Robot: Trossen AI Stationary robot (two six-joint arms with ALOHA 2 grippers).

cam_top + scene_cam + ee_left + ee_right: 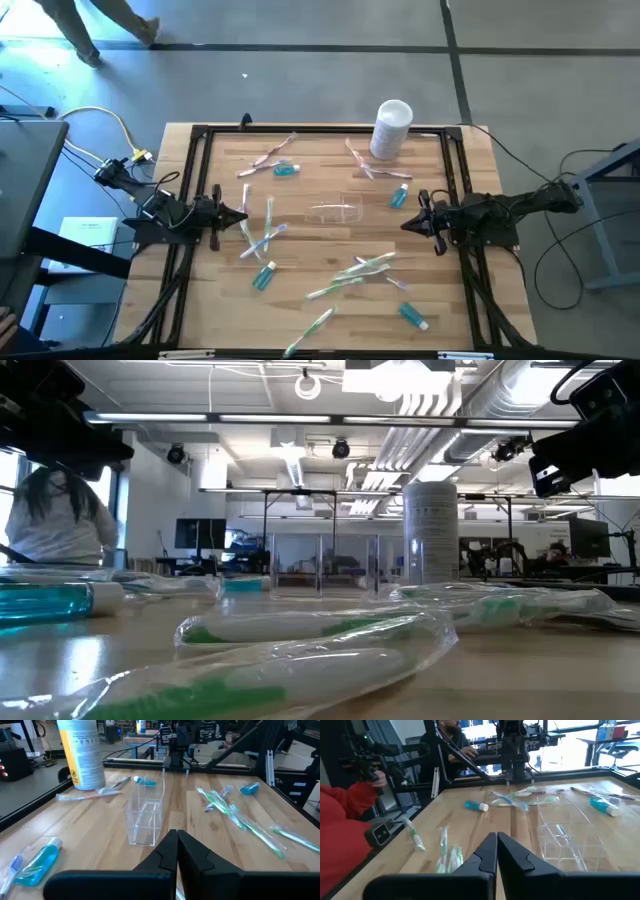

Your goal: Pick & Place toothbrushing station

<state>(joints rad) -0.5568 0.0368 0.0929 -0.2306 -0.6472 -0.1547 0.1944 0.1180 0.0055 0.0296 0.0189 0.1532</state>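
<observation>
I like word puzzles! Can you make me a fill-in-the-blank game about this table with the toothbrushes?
1. The clear plastic cup lies on its ____.
2. The white canister stands ____.
3. Both the left gripper and the right gripper have their jaws ____.
4. The tubes, like this teal tube, have caps coloured ____.

Missing words: side; upright; shut; white

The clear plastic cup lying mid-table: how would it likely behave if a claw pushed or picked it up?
The clear plastic cup looks thin-walled and empty, so probably light; a push would likely slide it across the smooth wooden table. Its flat, boxy sides in the left wrist view suggest no rolling. The glossy walls may slip or flex under a pinch.
</observation>
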